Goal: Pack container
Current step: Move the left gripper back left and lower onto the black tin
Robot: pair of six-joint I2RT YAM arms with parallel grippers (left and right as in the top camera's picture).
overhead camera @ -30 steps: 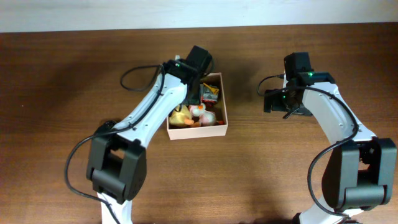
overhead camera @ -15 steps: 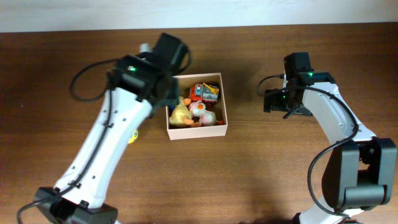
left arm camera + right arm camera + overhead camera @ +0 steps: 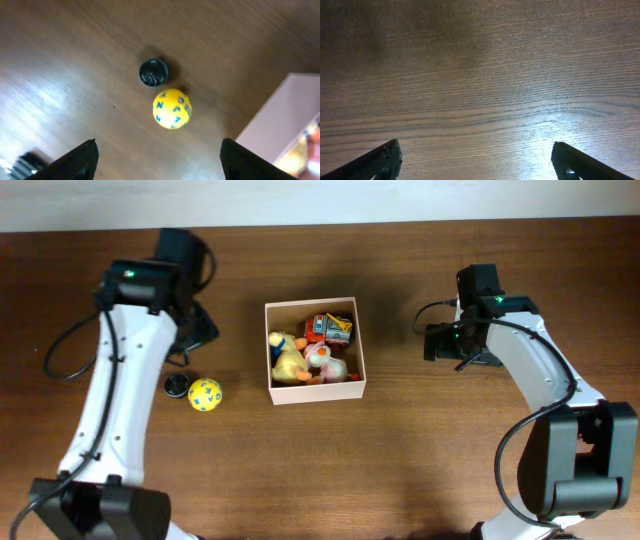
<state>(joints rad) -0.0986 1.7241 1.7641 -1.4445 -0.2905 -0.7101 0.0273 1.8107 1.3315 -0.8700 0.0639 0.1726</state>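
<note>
Swinging left from the square white cardboard container [image 3: 315, 393] at the middle of the tabletop [image 3: 400, 470], the left gripper [image 3: 159, 162], fingers spread and empty, now overlooks a yellow printed ball [image 3: 172, 108], likely next; the right gripper [image 3: 480, 160] is spread too.

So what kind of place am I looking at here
Probably a robot lab or test bench: a left arm and right arm at a wooden table, with a box of small toys and a yellow ball beside it.
</note>
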